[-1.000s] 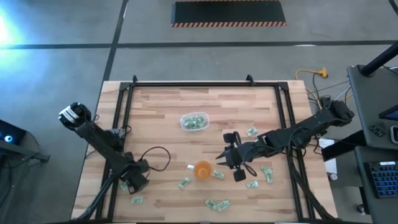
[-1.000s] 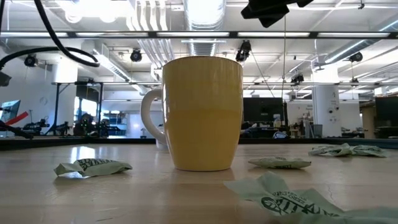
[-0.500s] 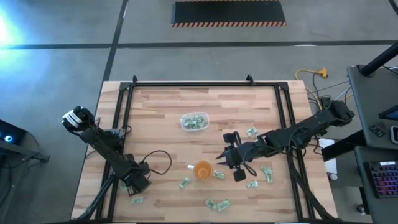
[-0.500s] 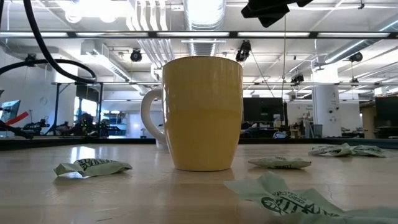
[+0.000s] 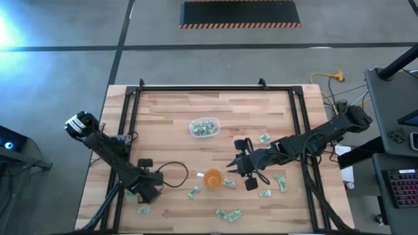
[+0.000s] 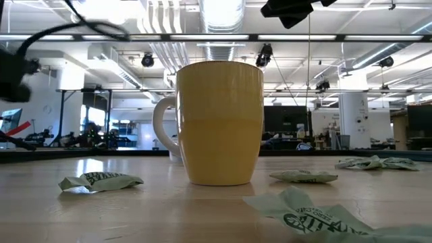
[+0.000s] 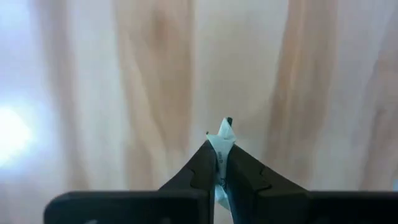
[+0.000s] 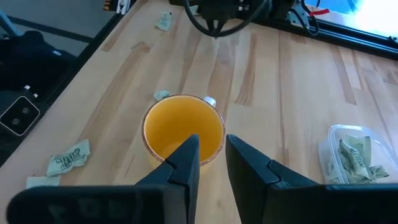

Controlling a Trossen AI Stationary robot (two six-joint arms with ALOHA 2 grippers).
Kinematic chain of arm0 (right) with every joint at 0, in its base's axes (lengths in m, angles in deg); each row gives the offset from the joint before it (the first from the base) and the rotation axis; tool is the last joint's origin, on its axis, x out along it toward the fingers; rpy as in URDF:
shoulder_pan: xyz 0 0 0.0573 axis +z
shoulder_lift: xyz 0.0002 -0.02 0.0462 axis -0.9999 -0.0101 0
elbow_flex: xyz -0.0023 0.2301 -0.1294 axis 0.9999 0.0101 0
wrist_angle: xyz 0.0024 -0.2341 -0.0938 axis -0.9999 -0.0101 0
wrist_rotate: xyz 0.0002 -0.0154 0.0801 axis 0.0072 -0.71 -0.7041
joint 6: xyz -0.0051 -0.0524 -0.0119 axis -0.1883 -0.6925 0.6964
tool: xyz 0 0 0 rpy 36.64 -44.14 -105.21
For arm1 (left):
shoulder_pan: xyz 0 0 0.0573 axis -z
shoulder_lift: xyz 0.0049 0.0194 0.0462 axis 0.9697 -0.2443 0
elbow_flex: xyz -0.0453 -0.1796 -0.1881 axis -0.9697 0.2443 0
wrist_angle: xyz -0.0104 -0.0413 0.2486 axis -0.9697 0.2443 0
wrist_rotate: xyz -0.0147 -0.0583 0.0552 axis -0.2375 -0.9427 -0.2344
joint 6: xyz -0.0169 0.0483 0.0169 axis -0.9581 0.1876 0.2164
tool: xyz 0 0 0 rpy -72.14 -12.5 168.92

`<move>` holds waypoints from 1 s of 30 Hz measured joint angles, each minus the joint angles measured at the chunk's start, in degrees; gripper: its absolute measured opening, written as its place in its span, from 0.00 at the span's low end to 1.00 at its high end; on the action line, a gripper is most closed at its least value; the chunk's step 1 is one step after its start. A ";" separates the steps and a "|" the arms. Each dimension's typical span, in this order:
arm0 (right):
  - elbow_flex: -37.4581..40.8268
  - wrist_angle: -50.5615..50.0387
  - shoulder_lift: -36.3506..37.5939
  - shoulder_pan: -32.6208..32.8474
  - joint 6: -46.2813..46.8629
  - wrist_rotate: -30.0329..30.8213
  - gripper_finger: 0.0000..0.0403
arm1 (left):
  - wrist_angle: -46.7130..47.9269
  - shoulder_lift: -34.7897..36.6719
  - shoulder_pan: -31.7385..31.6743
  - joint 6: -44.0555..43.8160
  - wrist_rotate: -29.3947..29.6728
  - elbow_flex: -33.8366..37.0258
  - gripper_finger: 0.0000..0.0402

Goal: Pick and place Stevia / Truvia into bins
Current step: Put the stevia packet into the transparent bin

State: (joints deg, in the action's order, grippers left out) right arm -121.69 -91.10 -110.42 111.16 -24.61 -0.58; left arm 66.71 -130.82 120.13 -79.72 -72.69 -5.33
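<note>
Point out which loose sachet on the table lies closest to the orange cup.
The sachet lying just beside the orange cup, on the side toward the right gripper. The other loose sachets lie clearly farther from the cup.

Both arms reach in over the table, left clamped, right parted.

The left arm comes from the 9 o'clock edge and angles down toward 7 o'clock; its left gripper (image 7: 217, 163) has the fingers (image 7: 199, 165) pressed together on a sachet (image 7: 222, 138). The right arm stretches from the 3 o'clock side toward the centre, held raised, and its right gripper (image 8: 212, 163) hangs with a narrow gap between its fingertips, gripping nothing.
</note>
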 joint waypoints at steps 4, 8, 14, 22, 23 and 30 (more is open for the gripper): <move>0.00 0.24 0.00 0.00 -0.02 0.00 0.17 | -0.12 0.00 -2.07 8.37 11.74 -1.20 0.02; 0.00 0.39 0.00 0.00 -0.01 0.00 0.18 | -0.89 0.00 -4.85 15.66 28.46 -1.58 0.02; 0.14 0.39 0.00 -0.04 0.00 0.01 0.18 | -2.42 0.37 -13.22 23.91 45.48 -1.59 0.02; 0.90 0.39 -0.02 -0.04 0.13 0.00 0.18 | -23.74 2.24 -30.35 50.08 45.98 -1.59 0.02; 1.04 0.38 -0.02 -0.04 0.36 0.00 0.18 | -27.44 2.50 -32.66 54.40 43.74 -1.56 0.02; 2.43 0.27 -0.02 0.00 1.13 -0.09 0.19 | -48.01 3.49 -49.63 69.49 15.97 -1.56 0.02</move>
State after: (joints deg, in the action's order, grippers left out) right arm -119.26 -90.83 -110.44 111.16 -23.48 -0.67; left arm 18.70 -127.33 70.50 -10.23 -56.73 -6.90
